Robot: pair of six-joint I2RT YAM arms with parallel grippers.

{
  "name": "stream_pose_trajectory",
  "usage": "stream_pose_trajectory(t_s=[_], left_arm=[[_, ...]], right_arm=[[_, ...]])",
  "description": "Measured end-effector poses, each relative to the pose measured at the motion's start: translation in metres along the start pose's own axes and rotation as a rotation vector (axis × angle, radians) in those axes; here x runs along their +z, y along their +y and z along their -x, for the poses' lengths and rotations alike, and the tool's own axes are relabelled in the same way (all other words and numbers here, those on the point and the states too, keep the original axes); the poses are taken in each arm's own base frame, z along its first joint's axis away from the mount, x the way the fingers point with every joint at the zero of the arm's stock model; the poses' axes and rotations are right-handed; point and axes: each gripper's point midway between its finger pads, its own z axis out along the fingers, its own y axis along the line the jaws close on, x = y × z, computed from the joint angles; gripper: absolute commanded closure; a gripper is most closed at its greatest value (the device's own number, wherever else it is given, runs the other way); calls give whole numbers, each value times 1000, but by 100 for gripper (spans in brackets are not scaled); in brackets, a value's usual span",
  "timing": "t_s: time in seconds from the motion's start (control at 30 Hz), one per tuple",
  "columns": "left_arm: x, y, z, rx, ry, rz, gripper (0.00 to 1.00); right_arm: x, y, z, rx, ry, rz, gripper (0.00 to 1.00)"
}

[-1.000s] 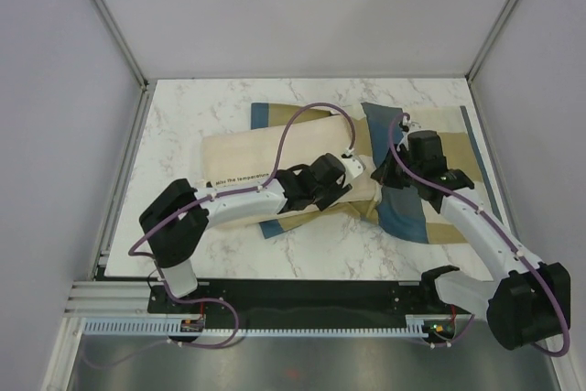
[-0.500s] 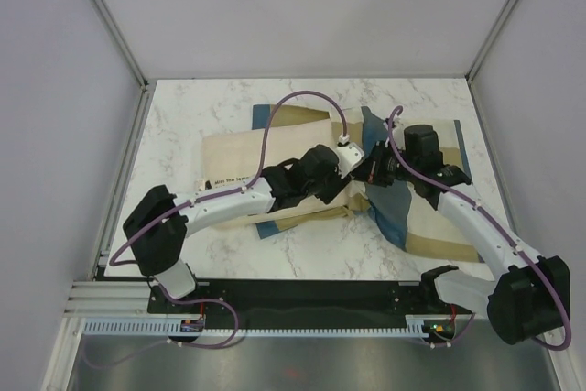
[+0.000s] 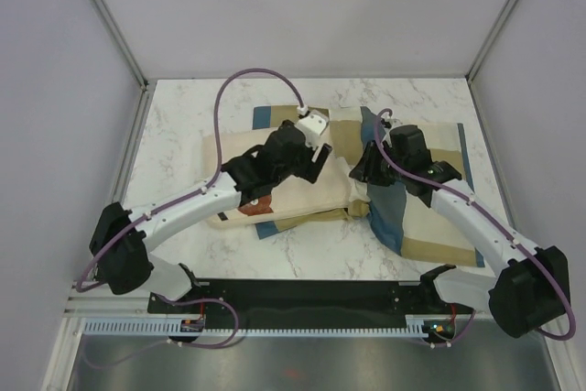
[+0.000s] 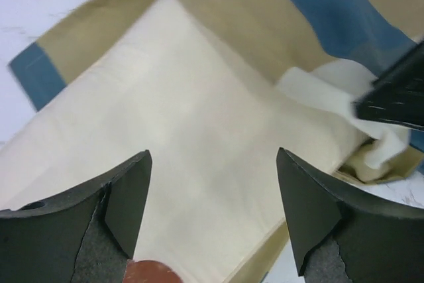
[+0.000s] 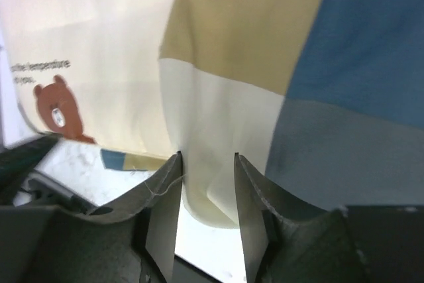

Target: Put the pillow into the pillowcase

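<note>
- Above the pillow [image 4: 165,130], near its middle, my left gripper [image 4: 212,210] hangs with its jaws wide and nothing between them.
- At the pillow's right end, my right gripper [image 5: 205,190] stands narrow, with a cream fold of the pillowcase [image 5: 344,44] between its jaws. I cannot tell whether it pinches that fold.
- Pillow: it lies flat on the table [image 3: 183,107], long axis running left to right. The bear face [image 5: 56,107] sits toward its left end, and its right end is tucked under the bunched top layer of the case.
- Pillowcase: one layer spreads beneath the pillow and shows past its far and near edges. The rest lies to the pillow's right.
- Judgement: the coming move turns on that long axis. Either the case's mouth travels leftward along the pillow, or the pillow slides rightward into it. My right gripper is nearer the mouth, and my left is nearer the pillow's body.
</note>
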Motion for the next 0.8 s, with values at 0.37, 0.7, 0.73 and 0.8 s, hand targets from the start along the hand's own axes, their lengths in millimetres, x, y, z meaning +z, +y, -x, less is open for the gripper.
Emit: stream_pose_trajectory(t_s=[0.37,0.7,0.73,0.8], left_arm=[[-15,126,-21,-303,96,339,11],[-39,231,-64,-620,141,577,3],[-42,239,-69,-650,149,599,3],[-46,245,-79,-706,159,611,2]], right_arm=[[-6,-7,42,-182,-110,-196,31],[43,3,32,-348,-46,-320,31],[46,-1,29,-360,-37,-343,32],[51,-8,26,-378,-28,-382,34]])
